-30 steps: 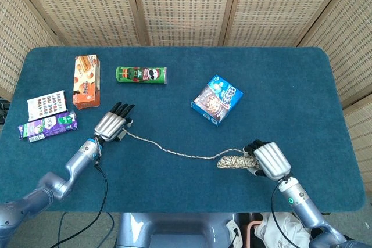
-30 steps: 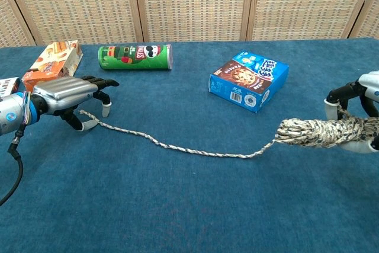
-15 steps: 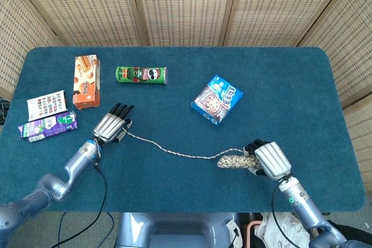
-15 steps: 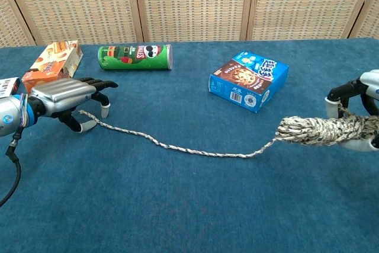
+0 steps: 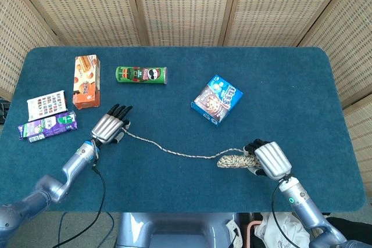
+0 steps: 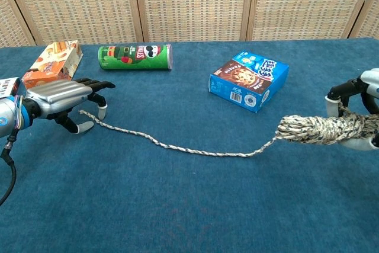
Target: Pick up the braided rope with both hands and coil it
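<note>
head view: the braided rope [image 5: 174,152] runs across the blue table [image 5: 279,85] from the left hand [image 5: 109,126] down to the right hand [image 5: 270,161]. a wound bundle of it sits at the right hand, whose fingers are wrapped around that bundle. the left hand lies palm down over the rope's free end, fingers stretched forward; whether it pinches the end cannot be told from above. behind the rope stand an orange box [image 5: 86,81], a green chip can [image 5: 141,74] lying on its side, and a blue cookie box [image 5: 217,99]; two flat packets [image 5: 46,114] lie at the far left.

chest view: the right hand [image 6: 361,114] grips the coiled bundle, held just above the cloth. the left hand [image 6: 59,99] hovers over the rope's end [image 6: 89,117], fingers apart and seemingly not closed on it.
</note>
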